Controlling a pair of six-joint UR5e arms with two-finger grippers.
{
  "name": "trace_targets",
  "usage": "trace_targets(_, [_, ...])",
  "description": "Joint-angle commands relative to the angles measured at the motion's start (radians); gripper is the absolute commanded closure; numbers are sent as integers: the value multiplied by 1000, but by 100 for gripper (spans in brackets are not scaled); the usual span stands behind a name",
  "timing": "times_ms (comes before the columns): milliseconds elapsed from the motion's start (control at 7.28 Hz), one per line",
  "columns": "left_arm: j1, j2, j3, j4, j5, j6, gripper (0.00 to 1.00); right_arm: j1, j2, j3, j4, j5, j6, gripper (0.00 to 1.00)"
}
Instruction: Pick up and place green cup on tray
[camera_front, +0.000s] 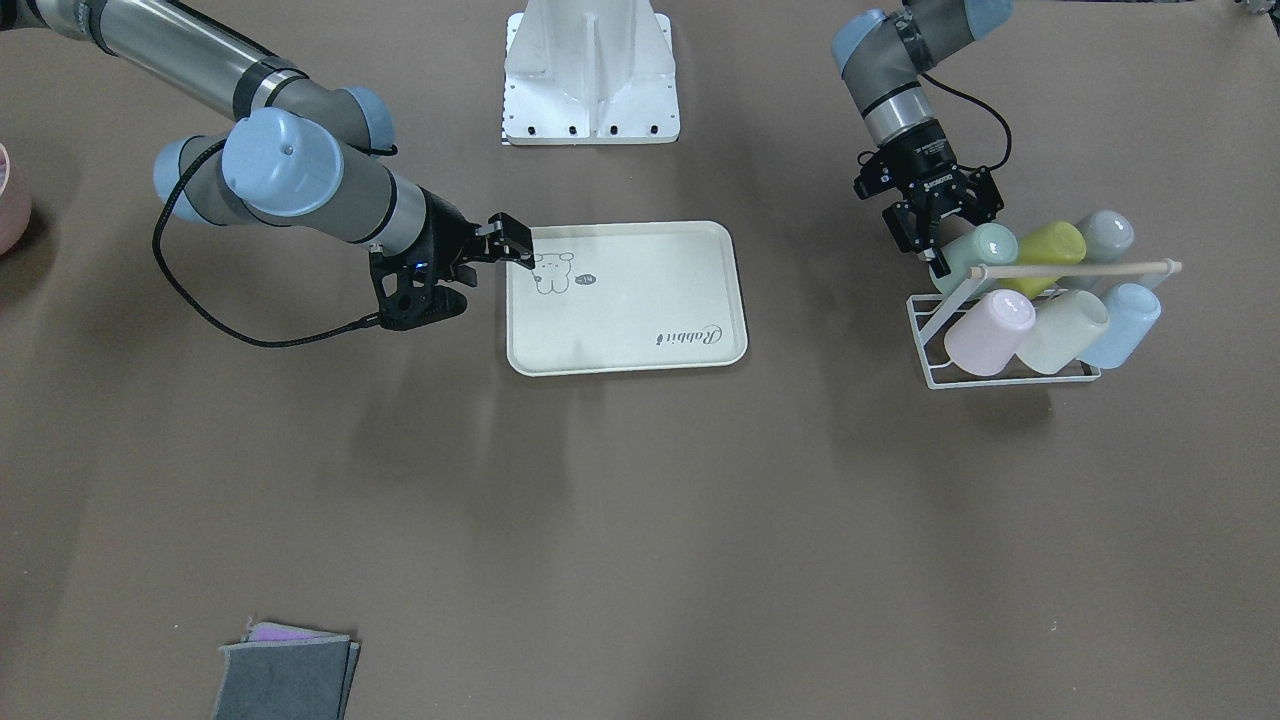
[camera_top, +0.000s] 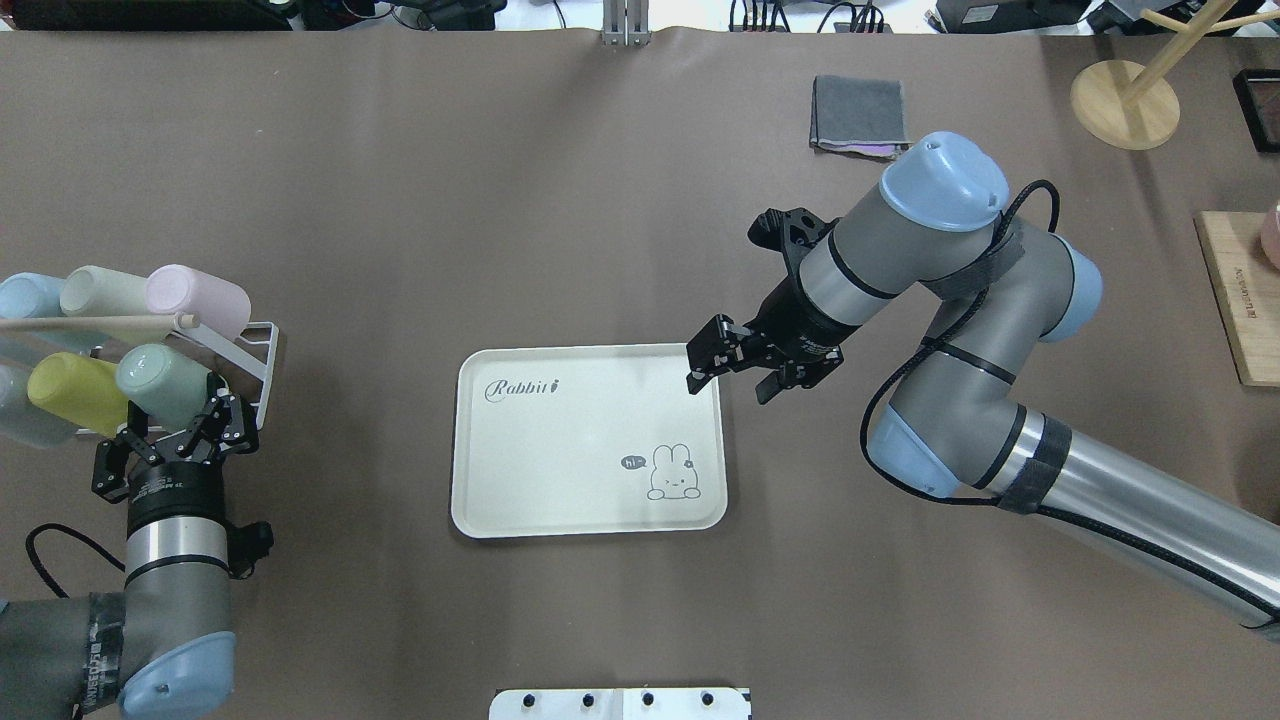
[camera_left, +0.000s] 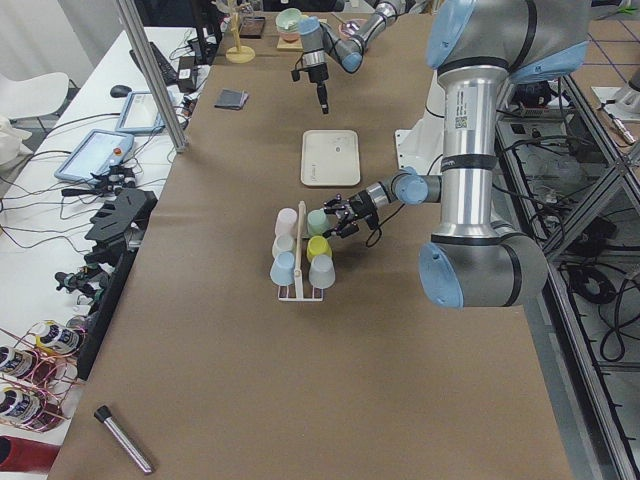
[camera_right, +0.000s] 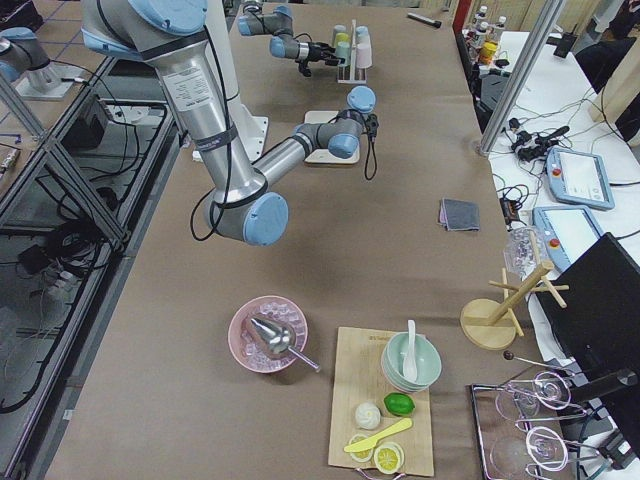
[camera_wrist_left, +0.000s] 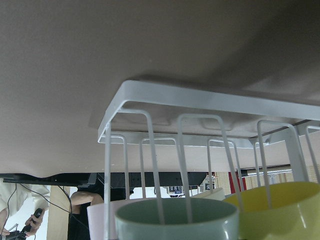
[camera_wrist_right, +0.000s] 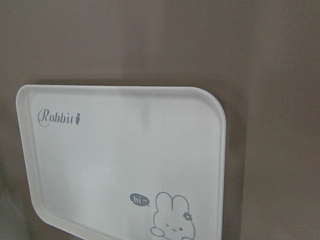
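Your green cup (camera_top: 160, 385) lies tipped on a prong of the white wire rack (camera_top: 262, 350), mouth towards the left gripper (camera_top: 170, 425), so the rim is what offers itself for a grasp. The jaws stand spread to either side of that rim and have not closed on it. Whether a pad touches it cannot be told. The yellow cup (camera_top: 70, 390) sits just beside one jaw, so little room. The left forearm runs low and nearly level towards the rack. The right gripper (camera_top: 738, 378), jaws apart and empty, hangs above a corner of the tray (camera_top: 560, 450), wrist bent downwards.
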Motion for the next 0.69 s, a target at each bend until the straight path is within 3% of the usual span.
trace_targets(0, [2, 0, -2, 0, 0, 5, 24, 31, -84, 66, 1, 2, -42, 0])
trace_targets(549, [-17, 2, -34, 20, 1, 6, 25, 109, -306, 189, 2, 10, -235, 0])
